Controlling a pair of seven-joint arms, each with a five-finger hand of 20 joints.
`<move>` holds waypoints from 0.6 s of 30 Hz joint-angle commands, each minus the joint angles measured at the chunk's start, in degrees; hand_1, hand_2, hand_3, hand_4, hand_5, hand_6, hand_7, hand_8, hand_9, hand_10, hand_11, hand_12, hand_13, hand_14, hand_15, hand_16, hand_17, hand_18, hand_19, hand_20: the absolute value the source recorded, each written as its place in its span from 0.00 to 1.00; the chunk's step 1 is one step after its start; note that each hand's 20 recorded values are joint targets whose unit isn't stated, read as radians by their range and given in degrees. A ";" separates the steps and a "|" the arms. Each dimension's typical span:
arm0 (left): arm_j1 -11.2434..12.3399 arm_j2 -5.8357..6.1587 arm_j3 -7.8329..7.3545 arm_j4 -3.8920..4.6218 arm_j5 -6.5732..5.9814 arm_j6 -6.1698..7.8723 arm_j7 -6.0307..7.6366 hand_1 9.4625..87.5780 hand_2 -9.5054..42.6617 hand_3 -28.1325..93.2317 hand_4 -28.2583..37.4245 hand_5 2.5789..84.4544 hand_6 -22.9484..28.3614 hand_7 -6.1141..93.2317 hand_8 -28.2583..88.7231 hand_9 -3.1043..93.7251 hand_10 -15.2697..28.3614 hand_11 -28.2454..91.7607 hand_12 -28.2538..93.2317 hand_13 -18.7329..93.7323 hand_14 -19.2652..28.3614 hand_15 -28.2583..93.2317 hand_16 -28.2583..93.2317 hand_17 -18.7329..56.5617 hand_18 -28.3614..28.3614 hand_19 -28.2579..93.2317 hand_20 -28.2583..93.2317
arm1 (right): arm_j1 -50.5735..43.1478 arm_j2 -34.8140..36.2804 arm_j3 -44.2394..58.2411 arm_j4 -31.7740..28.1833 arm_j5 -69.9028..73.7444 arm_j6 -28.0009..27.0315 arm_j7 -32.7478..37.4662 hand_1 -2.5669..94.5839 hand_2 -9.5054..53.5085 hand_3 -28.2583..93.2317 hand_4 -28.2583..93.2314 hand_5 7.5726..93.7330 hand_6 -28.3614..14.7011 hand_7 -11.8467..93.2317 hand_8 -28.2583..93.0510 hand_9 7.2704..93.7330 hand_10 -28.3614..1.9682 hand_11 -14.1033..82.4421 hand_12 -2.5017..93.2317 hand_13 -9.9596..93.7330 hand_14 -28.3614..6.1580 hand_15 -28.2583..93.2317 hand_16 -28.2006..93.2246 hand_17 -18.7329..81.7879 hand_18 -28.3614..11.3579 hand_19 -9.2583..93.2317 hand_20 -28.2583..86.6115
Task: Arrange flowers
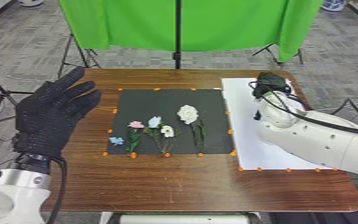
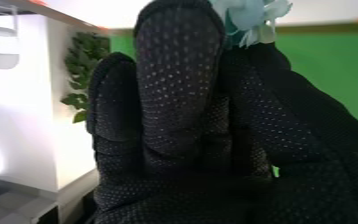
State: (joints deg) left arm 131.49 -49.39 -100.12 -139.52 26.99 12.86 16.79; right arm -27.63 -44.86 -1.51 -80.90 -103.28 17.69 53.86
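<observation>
Head view: The left hand is at the tabletop's left edge, fingers extended, slightly spread. Flowers lie on the black mat. The right hand is over the white sheet.

Right wrist view: Fingers and thumb pinch a pale-blue flower.

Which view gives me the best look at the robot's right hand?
The right wrist view: it shows the right hand up close, with a pale blue flower at its fingertips. The head view shows it small, at the far end of the white sheet.
</observation>
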 commanded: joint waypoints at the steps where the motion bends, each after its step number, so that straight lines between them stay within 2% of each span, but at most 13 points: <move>1: 0.17 -0.55 0.14 0.15 0.19 0.18 -1.42 0.16 0.33 0.87 0.10 0.45 0.68 0.20 0.17 0.36 0.86 0.50 0.32 0.39 1.00 0.69 0.14 0.16 1.00 0.84 0.12 | -0.94 -2.49 3.35 -6.10 -3.28 2.34 -1.68 0.63 0.00 0.81 0.00 0.90 0.74 0.35 0.26 1.00 0.77 0.30 0.34 0.98 0.85 0.60 0.46 0.70 0.39 1.00 0.30; 4: -0.28 -0.73 0.16 0.26 0.33 0.05 -2.17 0.16 0.33 0.88 0.10 0.45 0.68 0.20 0.17 0.37 0.86 0.50 0.32 0.39 1.00 0.69 0.14 0.16 1.00 0.84 0.11 | -2.83 -3.51 4.56 -8.56 -4.05 2.91 -2.15 0.63 0.00 0.81 0.00 0.90 0.74 0.35 0.26 1.00 0.77 0.30 0.34 0.98 0.85 0.60 0.46 0.70 0.38 1.00 0.31; 10: -0.89 -0.70 0.30 0.51 0.48 -0.36 -2.78 0.17 0.34 0.87 0.10 0.45 0.68 0.20 0.17 0.37 0.86 0.50 0.32 0.39 1.00 0.69 0.14 0.16 1.00 0.84 0.11 | -5.08 -6.33 4.96 -11.95 -5.27 3.86 -2.29 0.62 0.00 0.82 0.00 0.90 0.74 0.35 0.26 1.00 0.77 0.31 0.34 0.98 0.85 0.60 0.46 0.70 0.37 1.00 0.32; 18: -2.27 -0.93 0.49 1.03 0.82 -0.98 -4.11 0.16 0.34 0.87 0.10 0.45 0.68 0.20 0.17 0.36 0.86 0.50 0.32 0.39 1.00 0.69 0.14 0.16 1.00 0.84 0.11 | -6.61 -7.51 4.82 -12.83 -4.56 4.40 -1.80 0.62 0.00 0.82 0.00 0.90 0.74 0.34 0.26 1.00 0.77 0.31 0.34 0.98 0.84 0.60 0.46 0.70 0.37 1.00 0.33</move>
State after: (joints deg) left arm 129.72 -49.57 -99.79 -139.20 27.18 12.76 14.20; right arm -33.40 -51.01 4.22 -92.26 -107.81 20.68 52.18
